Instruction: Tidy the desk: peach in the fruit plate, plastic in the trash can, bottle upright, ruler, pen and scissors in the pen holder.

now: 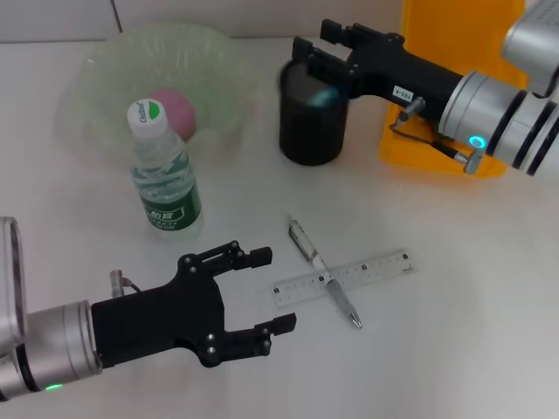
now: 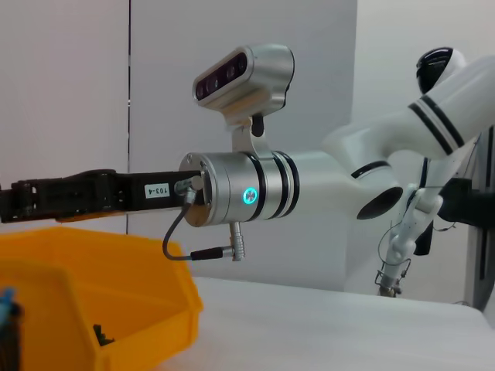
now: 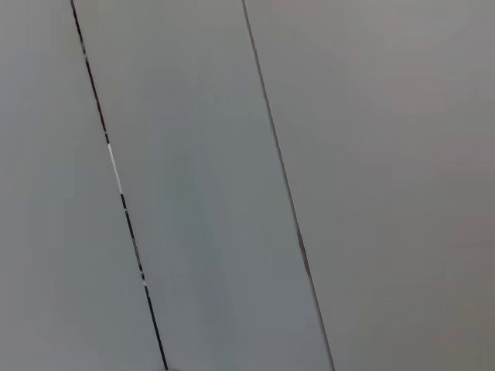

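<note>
Robot laboratory, plain white table (image 1: 454, 349), bare grey panelled wall (image 2: 69, 85), yellow parts bin (image 2: 116, 301) at far right

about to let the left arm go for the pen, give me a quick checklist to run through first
1. Left gripper open: ok, fingers spread, holding nothing.
2. Pen reachable: ok, on the table just ahead of the left gripper.
3. Pen free to lift: ok, it lies across the ruler, on top.
4. Holder free to drop into: not ok, right gripper is at its rim.
5. Right gripper empty: ok.
6. Bottle upright, out of the path: ok.
</note>
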Robot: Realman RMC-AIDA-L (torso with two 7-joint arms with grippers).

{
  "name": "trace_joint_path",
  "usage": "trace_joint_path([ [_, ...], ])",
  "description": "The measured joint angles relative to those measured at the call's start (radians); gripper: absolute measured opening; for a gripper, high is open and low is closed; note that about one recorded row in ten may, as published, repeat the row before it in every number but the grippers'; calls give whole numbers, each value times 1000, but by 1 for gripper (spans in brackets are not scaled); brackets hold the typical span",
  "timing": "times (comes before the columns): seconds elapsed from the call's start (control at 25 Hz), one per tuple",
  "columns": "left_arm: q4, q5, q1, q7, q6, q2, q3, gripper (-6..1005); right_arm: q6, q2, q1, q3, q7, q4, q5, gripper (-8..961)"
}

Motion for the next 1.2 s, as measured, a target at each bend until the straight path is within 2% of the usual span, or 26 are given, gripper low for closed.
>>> trace_joint_path([
  [0.08,0,0,4,0,13,2,-3,794,-5,-2,-20,0,29,-34,-10,572],
  [0.12,2,0,9,-1,23,4,-7,794,-19,-7,-78,7,114,-129,-52,582],
  [0.16,2,0,9,-1,23,4,-7,794,-19,-7,-78,7,114,-129,-52,592],
  [0.24,6,0,17,-5,29,6,-9,794,-36,-15,-140,31,237,-251,-136,612],
  [0.28,9,0,28,-11,30,7,-10,794,-51,-21,-188,73,373,-378,-250,621],
  [0.32,9,0,28,-11,30,7,-10,794,-51,-21,-188,73,373,-378,-250,631],
  [0.36,9,0,28,-11,30,7,-10,794,-70,-23,-207,106,474,-452,-344,641],
  [0.4,10,8,51,-12,29,15,-10,794,-128,-27,-220,186,698,-593,-565,651],
  [0.44,10,8,55,-12,29,17,-10,794,-128,-27,-220,186,698,-593,-565,661],
  [0.48,10,9,62,-12,29,21,-10,794,-232,-36,-191,274,947,-726,-846,671],
  [0.52,10,9,62,-12,29,21,-10,794,-232,-36,-191,274,947,-726,-846,689],
  [0.56,11,9,72,-10,29,25,-9,794,-304,-45,-157,309,1045,-776,-978,708],
  [0.6,14,10,93,-5,31,36,-10,794,-459,-67,-75,359,1178,-828,-1185,726],
  [0.64,14,10,93,-5,31,36,-10,794,-459,-67,-75,359,1178,-828,-1185,744],
  [0.76,15,13,106,-15,31,52,-5,794,-647,-87,30,371,1225,-854,-1356,799],
  [0.8,15,24,110,-27,32,60,-6,794,-706,-85,81,350,1173,-870,-1442,798],
  [0.84,15,24,110,-27,32,60,-6,794,-706,-85,81,350,1173,-870,-1442,797],
  [0.96,15,40,112,-58,32,72,-12,794,-735,-56,131,275,1074,-896,-1521,795],
  [1.0,15,41,115,-65,32,78,-13,794,-738,-33,152,191,1035,-911,-1556,795],
  [1.04,15,41,115,-65,32,78,-13,794,-738,-33,152,191,1035,-911,-1556,794],
  [1.08,15,44,117,-66,32,79,-13,794,-737,-22,162,147,1023,-915,-1573,794],
  [1.16,17,52,119,-66,32,81,-14,794,-719,-5,183,54,1008,-914,-1615,794],
  [1.2,19,58,121,-66,30,81,-17,794,-684,3,192,-37,991,-906,-1634,793],
])
